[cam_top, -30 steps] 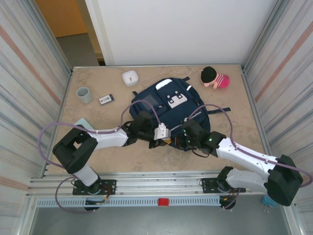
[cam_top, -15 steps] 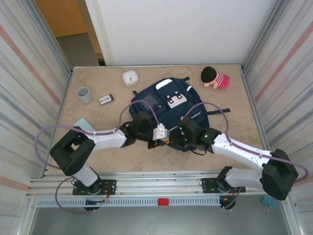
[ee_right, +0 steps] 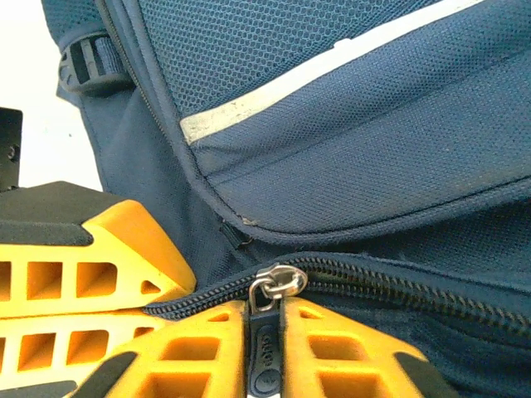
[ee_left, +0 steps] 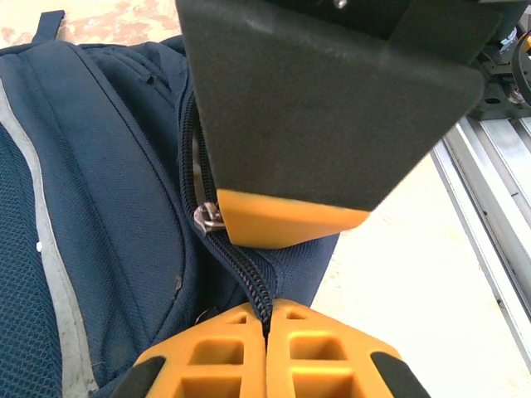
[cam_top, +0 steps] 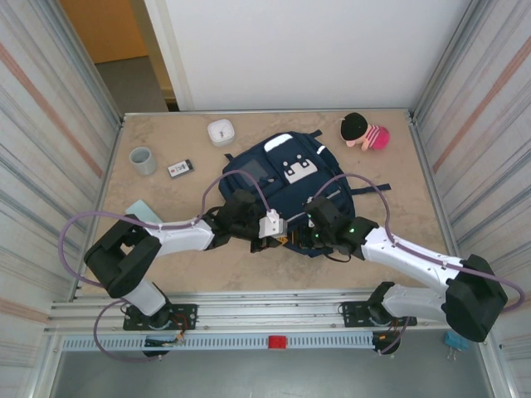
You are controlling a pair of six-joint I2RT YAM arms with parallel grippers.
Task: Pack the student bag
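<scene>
A: Since the right arm has been swung a little leftward along the near edge of the bag (cam_top: pixel 282 170), what is held now?

B: The zip pull (ee_right: pixel 267 352) is between the fingers of the right pincer (ee_right: pixel 265 332), which is still part open, with the slider (ee_right: pixel 278 284) just above the fingers. The left pincer (ee_left: pixel 265 332) is clamped fully on the zip seam just beside it, so the fabric is pinned there.

A: What is meant by that for the packing?

B: It is judged that the opening of the bag is being prepared. With the seam anchored, the slider can be drawn along the teeth. Nothing is seen to be packed yet, and how far the zip is already open cannot be told.

A: What is found different from the earlier frame?

B: The right wrist has been brought closer to the left pincer, and its cable is arched higher over the bag. The left arm has barely been shifted. The bag has been left where it was, flat on the worktop (cam_top: pixel 207 265) with its front pocket up and both pincers at its near edge.
</scene>
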